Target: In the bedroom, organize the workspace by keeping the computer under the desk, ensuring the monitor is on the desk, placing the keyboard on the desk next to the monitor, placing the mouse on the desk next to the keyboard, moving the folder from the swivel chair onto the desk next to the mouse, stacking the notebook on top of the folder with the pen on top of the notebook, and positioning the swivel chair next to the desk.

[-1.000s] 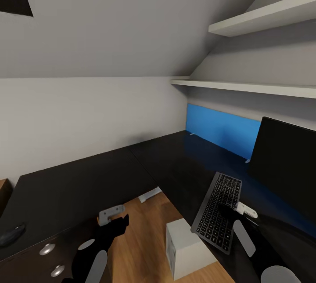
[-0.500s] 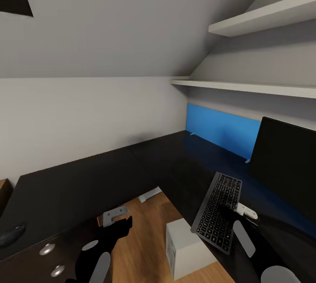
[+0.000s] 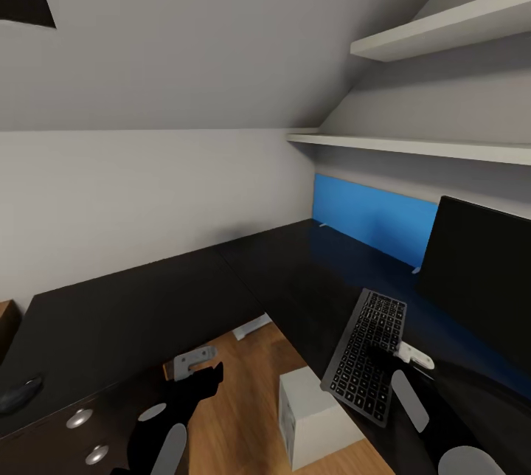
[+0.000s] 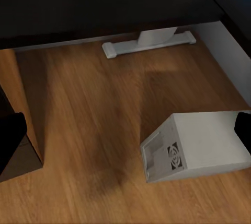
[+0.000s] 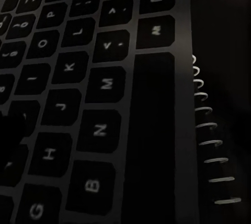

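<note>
Partly cropped monitor (image 3: 483, 276); finger state of right arm indiscernible over keyboard (image 3: 366, 353).

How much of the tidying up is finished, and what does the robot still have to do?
Some looks done: the monitor stands on the desk with the keyboard beside it, and the computer sits on the floor by the desk's inner corner. The right hand is at the keyboard. The mouse lies far off at the desk's other end, so it needs moving. Folder, notebook, pen and chair steps remain.
</note>
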You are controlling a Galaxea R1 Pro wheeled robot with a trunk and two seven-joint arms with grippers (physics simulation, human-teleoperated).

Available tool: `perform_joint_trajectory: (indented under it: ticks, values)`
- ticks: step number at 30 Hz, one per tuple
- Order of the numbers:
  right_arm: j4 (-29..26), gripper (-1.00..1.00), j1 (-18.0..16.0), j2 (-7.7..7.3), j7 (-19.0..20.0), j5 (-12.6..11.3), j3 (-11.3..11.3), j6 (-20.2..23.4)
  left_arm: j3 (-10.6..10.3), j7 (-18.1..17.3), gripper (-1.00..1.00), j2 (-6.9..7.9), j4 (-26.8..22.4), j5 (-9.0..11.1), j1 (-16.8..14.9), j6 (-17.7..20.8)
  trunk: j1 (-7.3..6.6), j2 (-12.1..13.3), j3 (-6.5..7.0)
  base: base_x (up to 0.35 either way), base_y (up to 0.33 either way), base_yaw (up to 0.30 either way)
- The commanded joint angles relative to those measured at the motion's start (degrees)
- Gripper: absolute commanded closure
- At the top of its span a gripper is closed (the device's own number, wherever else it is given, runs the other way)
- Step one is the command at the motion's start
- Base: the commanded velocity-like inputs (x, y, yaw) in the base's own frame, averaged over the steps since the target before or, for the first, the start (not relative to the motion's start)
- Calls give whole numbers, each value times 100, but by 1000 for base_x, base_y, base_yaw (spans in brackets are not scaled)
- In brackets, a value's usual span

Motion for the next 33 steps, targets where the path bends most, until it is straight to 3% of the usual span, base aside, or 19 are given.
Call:
perform_joint_trajectory:
  ticks: [1,14,33]
  values:
    - [-12,-100,-4,-1,-35,-48,4,23,-8,56,-100,1,-7,61,-5,9,0,-4,-7,0,0,0]
    - [-6,-100,-7,-1,-53,-41,54,23,-15,55,-100,1,-7,54,-5,2,0,-4,-7,-6,2,0]
    - [-2,-100,-6,-1,-53,-31,282,23,-16,55,-100,1,-7,61,-5,2,0,-4,-7,-138,72,0]
